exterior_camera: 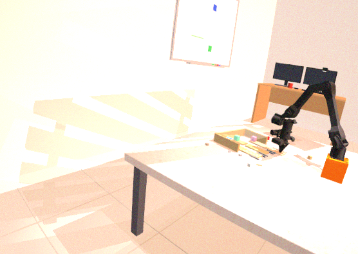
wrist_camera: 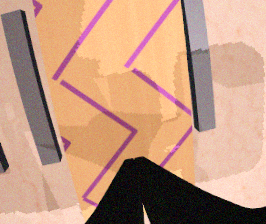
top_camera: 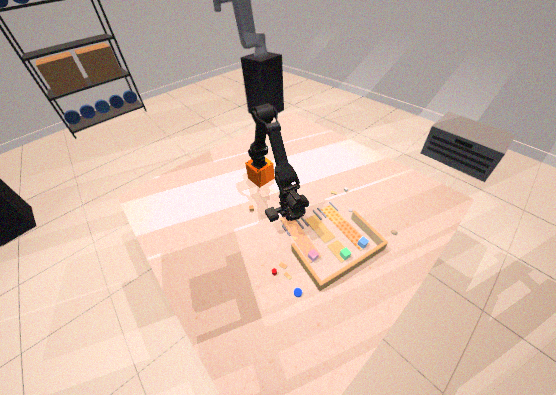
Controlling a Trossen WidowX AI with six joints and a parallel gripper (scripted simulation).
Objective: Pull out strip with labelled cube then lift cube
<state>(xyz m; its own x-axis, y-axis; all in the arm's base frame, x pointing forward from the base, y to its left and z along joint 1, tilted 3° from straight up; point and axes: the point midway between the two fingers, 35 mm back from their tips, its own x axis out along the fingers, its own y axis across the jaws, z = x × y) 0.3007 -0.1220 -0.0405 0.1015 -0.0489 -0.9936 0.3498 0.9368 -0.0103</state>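
I have the gripper (top_camera: pixel 289 218) (exterior_camera: pixel 282 150) (wrist_camera: pixel 134 167) shut with nothing between its fingers, its tips low over the near end of the zigzag strip (top_camera: pixel 300 239) (exterior_camera: pixel 259 144) (wrist_camera: pixel 99 100). I judge the closed tips are meant to press on that strip and drag it out by friction, since it looks too flat to pinch; whether they touch it, I can't tell. The pink cube (top_camera: pixel 313 255) (exterior_camera: pixel 254 138) is at its far end, inside the wooden frame (top_camera: pixel 350 270) (exterior_camera: pixel 226 141). No label is readable from here, so I can't confirm this is the right cube. The plain strip (top_camera: pixel 320 228) stops short of the piece under the green cube (top_camera: pixel 345 253) (exterior_camera: pixel 237 137), so it looks cut; the dotted strip (top_camera: pixel 342 225) leads to the blue cube (top_camera: pixel 363 242). Grey rails (wrist_camera: pixel 202 95) flank the zigzag strip and could catch a crooked pull. The red piece (top_camera: pixel 274 271) and blue disc (top_camera: pixel 298 292) lie outside the frame, away from the likely pull.
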